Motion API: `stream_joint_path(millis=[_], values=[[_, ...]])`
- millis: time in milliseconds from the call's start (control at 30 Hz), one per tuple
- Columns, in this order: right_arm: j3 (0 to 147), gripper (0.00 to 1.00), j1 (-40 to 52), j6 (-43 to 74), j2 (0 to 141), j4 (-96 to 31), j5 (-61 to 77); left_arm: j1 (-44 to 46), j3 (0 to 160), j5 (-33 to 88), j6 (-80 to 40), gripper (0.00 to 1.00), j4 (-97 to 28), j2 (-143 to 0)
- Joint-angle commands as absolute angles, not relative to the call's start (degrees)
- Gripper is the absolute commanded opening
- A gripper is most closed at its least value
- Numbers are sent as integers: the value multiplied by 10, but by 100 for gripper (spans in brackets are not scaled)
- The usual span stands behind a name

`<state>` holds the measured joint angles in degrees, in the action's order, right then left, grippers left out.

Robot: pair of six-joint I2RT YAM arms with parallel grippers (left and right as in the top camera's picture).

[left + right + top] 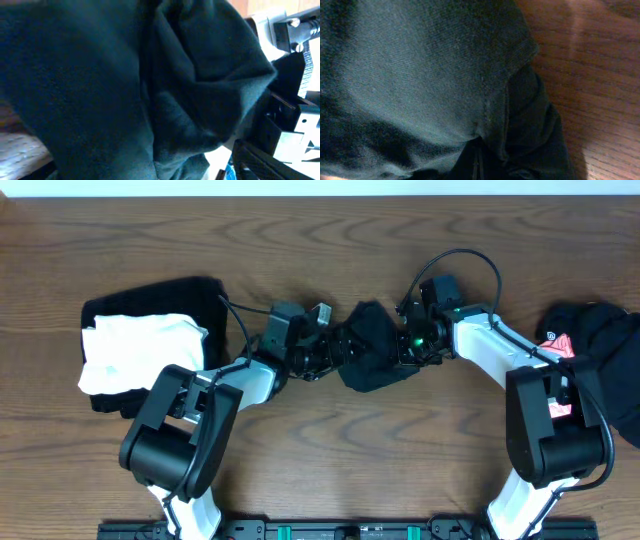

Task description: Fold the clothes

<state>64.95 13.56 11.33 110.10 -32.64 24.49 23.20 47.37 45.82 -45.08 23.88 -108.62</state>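
Dark wood-grain table (330,240) beneath a bunched black shirt (372,350)

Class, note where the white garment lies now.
Overhead view: the white garment lies on the table's left side, atop a black garment, beside the left arm.

Overhead looks straight down on table (320,240); both wrist views pressed close against black garment (370,365) (shared, mid-table).

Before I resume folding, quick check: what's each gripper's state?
Left gripper: at the black garment, jaws open.
Right gripper: shut on the black garment.
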Motion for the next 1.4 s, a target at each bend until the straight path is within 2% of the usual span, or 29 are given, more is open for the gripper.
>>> stream_joint_path(millis=[0, 300, 533, 733, 900, 1000, 1100, 1200, 1233, 1367], values=[[641, 1, 141, 106, 1126, -341, 225, 233, 468, 427, -449, 90, 241, -1093], [641, 1, 141, 106, 1126, -343, 225, 289, 469, 285, -567, 95, 226, -1093], [641, 1, 141, 106, 1126, -350, 225, 296, 469, 246, -593, 95, 232, -1099], [641, 1, 141, 106, 1126, -354, 225, 297, 469, 255, -613, 84, 263, -1146], [641, 1, 141, 106, 1126, -358, 225, 297, 469, 287, -616, 69, 322, -1190], [641, 2, 141, 106, 1126, -358, 225, 297, 469, 294, -602, 53, 323, -1194], [641, 4, 141, 106, 1126, -358, 225, 297, 469, 301, -580, 31, 323, -1194], [641, 14, 138, 101, 1123, -356, 224, 296, 469, 317, -551, 11, 322, -1192], [641, 19, 136, 98, 1119, -357, 224, 296, 469, 324, -540, 8, 322, -1191], [641, 35, 118, 98, 1088, -367, 230, 292, 469, 348, -519, 6, 319, -1180]])
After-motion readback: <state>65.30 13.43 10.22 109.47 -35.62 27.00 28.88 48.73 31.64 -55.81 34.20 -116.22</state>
